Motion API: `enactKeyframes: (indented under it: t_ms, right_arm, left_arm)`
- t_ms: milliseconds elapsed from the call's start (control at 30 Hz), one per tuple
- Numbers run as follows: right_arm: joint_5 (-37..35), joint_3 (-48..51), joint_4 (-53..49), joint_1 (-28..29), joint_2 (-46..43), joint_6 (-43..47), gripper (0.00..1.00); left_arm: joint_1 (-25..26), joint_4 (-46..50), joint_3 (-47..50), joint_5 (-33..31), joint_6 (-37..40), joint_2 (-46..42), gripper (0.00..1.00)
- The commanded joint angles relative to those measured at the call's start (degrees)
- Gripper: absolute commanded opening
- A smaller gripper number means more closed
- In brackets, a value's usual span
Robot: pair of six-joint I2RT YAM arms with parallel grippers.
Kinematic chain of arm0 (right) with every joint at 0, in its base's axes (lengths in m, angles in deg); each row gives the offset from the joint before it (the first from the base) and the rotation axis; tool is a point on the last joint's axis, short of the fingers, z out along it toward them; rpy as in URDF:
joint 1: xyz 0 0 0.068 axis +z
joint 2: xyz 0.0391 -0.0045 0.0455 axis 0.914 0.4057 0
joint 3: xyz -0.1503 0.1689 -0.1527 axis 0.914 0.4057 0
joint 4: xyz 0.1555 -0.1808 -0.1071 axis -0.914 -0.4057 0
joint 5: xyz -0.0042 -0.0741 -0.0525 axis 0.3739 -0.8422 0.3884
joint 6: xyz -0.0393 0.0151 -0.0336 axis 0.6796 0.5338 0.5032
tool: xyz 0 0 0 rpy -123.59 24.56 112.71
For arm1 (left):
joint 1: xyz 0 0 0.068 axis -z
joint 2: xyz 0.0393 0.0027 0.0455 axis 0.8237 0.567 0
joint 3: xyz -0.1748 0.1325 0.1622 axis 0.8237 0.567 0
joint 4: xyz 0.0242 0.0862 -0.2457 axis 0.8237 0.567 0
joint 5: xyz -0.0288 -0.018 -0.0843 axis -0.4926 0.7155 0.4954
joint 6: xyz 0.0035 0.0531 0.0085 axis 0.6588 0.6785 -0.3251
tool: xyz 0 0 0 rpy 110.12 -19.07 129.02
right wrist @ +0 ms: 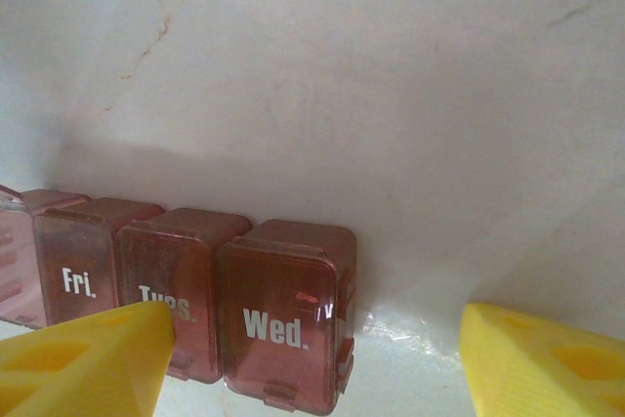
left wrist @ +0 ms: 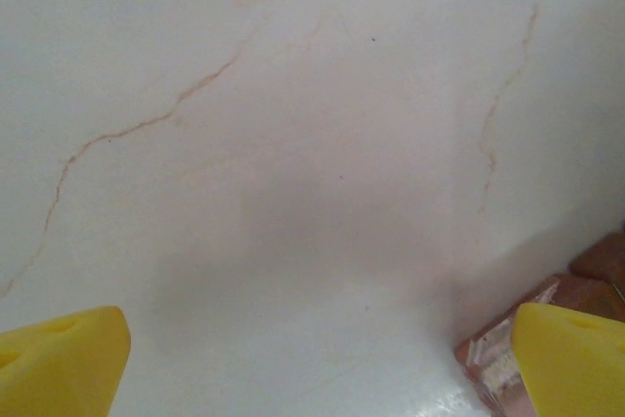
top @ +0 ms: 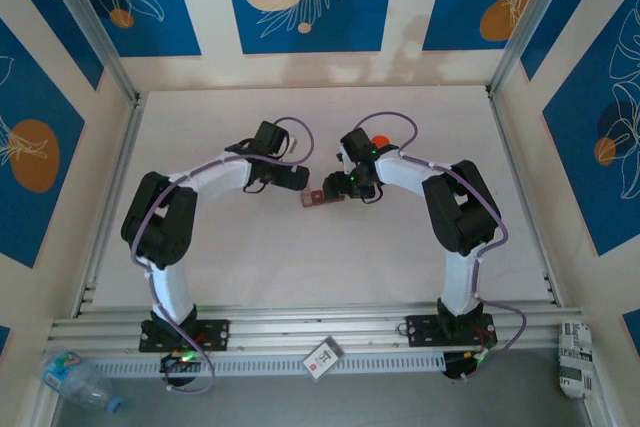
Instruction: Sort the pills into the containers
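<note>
Containers (top: 318,198) lie near the middle of the tabletop (top: 250,257), a short reddish-brown strip between the tips of the two arms. In the right wrist view the strip (right wrist: 283,310) runs along the lower left, and its compartments read "Fri.", "Tues." and "Wed." in white. Those three lids look closed. A further compartment at the left edge is cut off, and its lid cannot be judged.

The right claw (top: 340,185) stands just beside the strip, with its jaws parted fairly wide and gripping nothing. One yellow finger (right wrist: 88,363) sits in front of the "Tues." compartment. The other stands well clear on the far side of "Wed.", with bare tabletop between them. Whether the near finger touches the strip cannot be told.

The left claw (top: 298,180) faces the strip from the other side, spread fully wide and empty. In its wrist view the claw (left wrist: 322,358) looks down on white tabletop marked with thin brownish veins. One end of the strip (left wrist: 586,290) shows just behind its right-hand finger (left wrist: 576,358).

Behind the right arm an orange thing (top: 379,141) stands partly hidden. A plastic bottle (top: 75,377) lies off the tabletop at the near left corner.
</note>
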Motion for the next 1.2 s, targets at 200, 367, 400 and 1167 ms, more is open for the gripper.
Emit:
enactKeyframes:
  t_ms: [200,367,400,1167]
  right_arm:
    - [2.0,2.5,0.6,0.7,1.9,-1.8,0.77]
    - [3.6,2.0,0.4,0.8,0.8,-2.5,0.78]
    - [3.9,1.7,0.3,0.7,0.5,-2.5,0.78]
    - [12.2,-0.5,-1.2,-4.2,-10.0,-8.5,0.86]
  left_arm:
    - [-0.5,0.3,-2.9,1.7,-0.4,3.7,1.0]
    - [-0.6,2.0,-5.8,1.9,-0.1,3.5,1.0]
    - [-0.6,2.5,-6.6,1.9,0.0,3.3,1.0]
    - [3.4,0.5,8.6,3.2,-17.2,-16.6,1.0]
